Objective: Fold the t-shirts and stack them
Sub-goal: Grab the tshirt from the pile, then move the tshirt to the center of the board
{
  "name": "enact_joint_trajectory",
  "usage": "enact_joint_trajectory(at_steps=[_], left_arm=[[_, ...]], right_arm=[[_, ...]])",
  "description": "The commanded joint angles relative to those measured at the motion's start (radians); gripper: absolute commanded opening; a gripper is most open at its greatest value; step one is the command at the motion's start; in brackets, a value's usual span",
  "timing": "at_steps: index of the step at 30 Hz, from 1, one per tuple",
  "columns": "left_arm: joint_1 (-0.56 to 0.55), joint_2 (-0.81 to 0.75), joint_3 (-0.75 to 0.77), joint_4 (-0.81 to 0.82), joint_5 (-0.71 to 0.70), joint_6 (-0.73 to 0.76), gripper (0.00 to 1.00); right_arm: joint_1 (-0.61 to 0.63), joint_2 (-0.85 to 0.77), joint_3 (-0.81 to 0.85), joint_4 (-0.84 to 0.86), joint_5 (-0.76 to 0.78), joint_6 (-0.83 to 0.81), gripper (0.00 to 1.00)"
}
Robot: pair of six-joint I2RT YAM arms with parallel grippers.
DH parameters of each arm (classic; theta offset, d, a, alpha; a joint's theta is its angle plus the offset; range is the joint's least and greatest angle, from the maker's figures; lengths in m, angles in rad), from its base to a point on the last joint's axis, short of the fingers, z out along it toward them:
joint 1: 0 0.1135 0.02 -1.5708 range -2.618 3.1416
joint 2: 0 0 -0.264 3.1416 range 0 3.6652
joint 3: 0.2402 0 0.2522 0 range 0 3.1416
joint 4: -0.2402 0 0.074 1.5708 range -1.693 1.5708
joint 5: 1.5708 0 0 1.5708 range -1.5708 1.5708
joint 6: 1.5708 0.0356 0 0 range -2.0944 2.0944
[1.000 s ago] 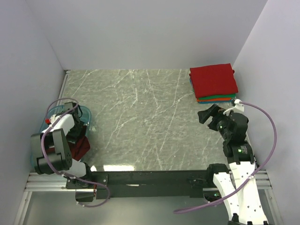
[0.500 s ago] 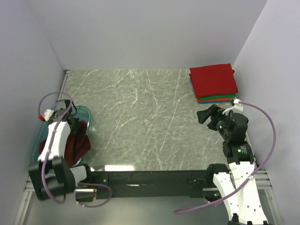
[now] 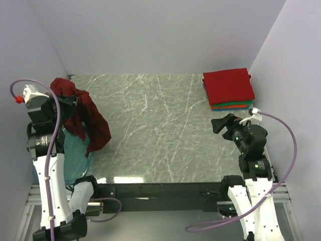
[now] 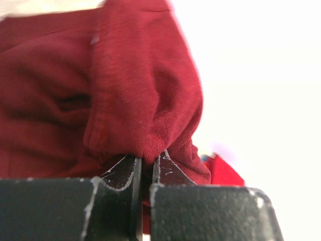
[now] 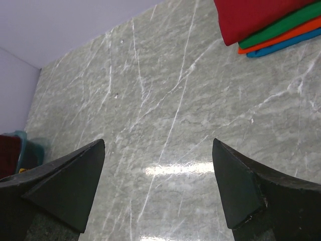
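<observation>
A dark maroon t-shirt hangs crumpled in the air over the table's left edge, draping down toward the bin. My left gripper is shut on a fold of it. In the left wrist view both fingers pinch the maroon cloth at the left gripper. A stack of folded t-shirts lies at the far right corner, bright red on top with green, orange and blue edges below. My right gripper hovers in front of that stack, open and empty.
A translucent teal bin sits at the near left, below the hanging shirt, its rim also showing at the left of the right wrist view. The marble table top lies between the arms. Walls close in on the left, back and right.
My left gripper closed on the maroon shirt inside the bin and lifted it up and toward the far left. The right arm has barely moved.
</observation>
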Motion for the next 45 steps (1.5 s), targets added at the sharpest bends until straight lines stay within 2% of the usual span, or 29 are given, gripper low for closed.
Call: enact_joint_trajectory(at_steps=[1,6,9,15,24,31,39,43,45], left_arm=[[-0.011,-0.015,0.091,0.149,0.189,0.045,0.01],[-0.045,0.057,0.197,0.229,0.279,0.033,0.01],[-0.135,0.103,0.246,0.271,0.267,0.032,0.01],[-0.48,0.234,0.367,0.25,0.098,0.088,0.01],[-0.796,0.439,0.499,0.299,0.038,0.134,0.01],[-0.918,0.547,0.434,0.457,0.151,0.085,0.01],[-1.023,0.739,0.562,0.434,0.168,0.058,0.01],[-1.039,0.744,0.523,0.457,0.156,0.065,0.01],[-1.037,0.732,0.492,0.423,0.08,0.074,0.01]], right_arm=[[-0.002,-0.007,-0.004,0.042,0.008,-0.007,0.93],[-0.002,-0.016,-0.005,0.042,0.009,-0.009,0.93],[-0.002,-0.022,-0.002,0.036,0.015,-0.006,0.93],[-0.002,-0.038,-0.007,0.04,0.029,-0.006,0.93],[-0.002,-0.041,-0.01,0.029,0.037,-0.007,0.93],[-0.002,-0.039,-0.01,0.029,0.032,-0.009,0.93],[-0.002,-0.029,-0.013,0.028,0.044,-0.009,0.93],[-0.002,-0.03,-0.01,0.022,0.051,-0.01,0.92],[-0.002,-0.03,-0.007,0.019,0.055,-0.012,0.92]])
